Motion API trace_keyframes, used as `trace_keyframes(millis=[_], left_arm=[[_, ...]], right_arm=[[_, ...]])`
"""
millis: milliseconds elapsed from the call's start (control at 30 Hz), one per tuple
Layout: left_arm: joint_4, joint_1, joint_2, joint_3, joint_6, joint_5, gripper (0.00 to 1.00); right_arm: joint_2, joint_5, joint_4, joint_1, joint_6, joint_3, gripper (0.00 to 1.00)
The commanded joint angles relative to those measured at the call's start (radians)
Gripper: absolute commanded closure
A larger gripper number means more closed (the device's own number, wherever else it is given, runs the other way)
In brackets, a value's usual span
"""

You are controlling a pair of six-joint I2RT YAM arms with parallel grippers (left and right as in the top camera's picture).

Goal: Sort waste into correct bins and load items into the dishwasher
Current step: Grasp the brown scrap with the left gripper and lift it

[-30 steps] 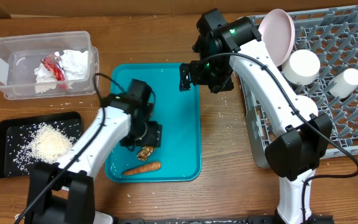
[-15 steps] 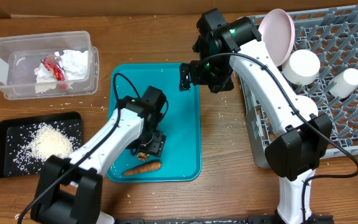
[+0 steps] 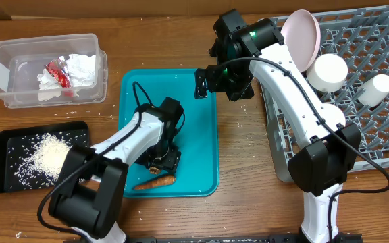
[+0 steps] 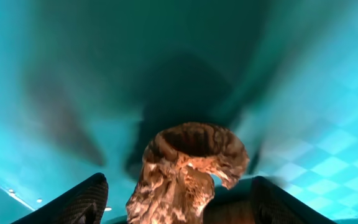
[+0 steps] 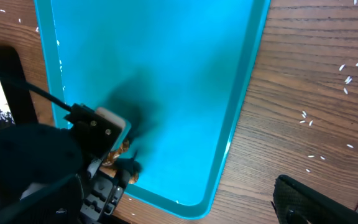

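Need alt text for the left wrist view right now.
A brown lumpy piece of food sits close up on the teal tray, between the two dark fingers of the open left end effector. The fingers show only at the bottom corners.

Brown nut-like lump (image 4: 188, 168), knobbly, and orange carrot piece (image 3: 155, 182) lie close together on teal tray (image 3: 201, 135). Crumpled napkin (image 3: 81, 66) and red wrapper (image 3: 57, 73) in clear tub (image 3: 5, 77); rice (image 3: 51, 156) heaped on black tray (image 3: 9, 179). Pink plate (image 3: 301, 35) on edge in grey rack (image 3: 383, 142), white bowl (image 3: 328, 72) and cup (image 3: 375, 89) nearby.
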Motion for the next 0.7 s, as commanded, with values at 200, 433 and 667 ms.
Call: trace_keyframes(millis=[200, 433, 667], left_arm=[[0.008, -0.002, 0.033, -0.006, -0.021, -0.017, 0.54], [0.007, 0.001, 0.033, 0.002, -0.063, -0.051, 0.59], [-0.008, 0.016, 0.032, 0.042, -0.120, -0.069, 0.62]], right_arm=[[-0.023, 0.000, 0.006, -0.003, -0.002, 0.018, 0.00], [-0.023, 0.000, 0.006, -0.003, -0.002, 0.018, 0.00], [-0.023, 0.000, 0.002, -0.003, -0.002, 0.018, 0.00]])
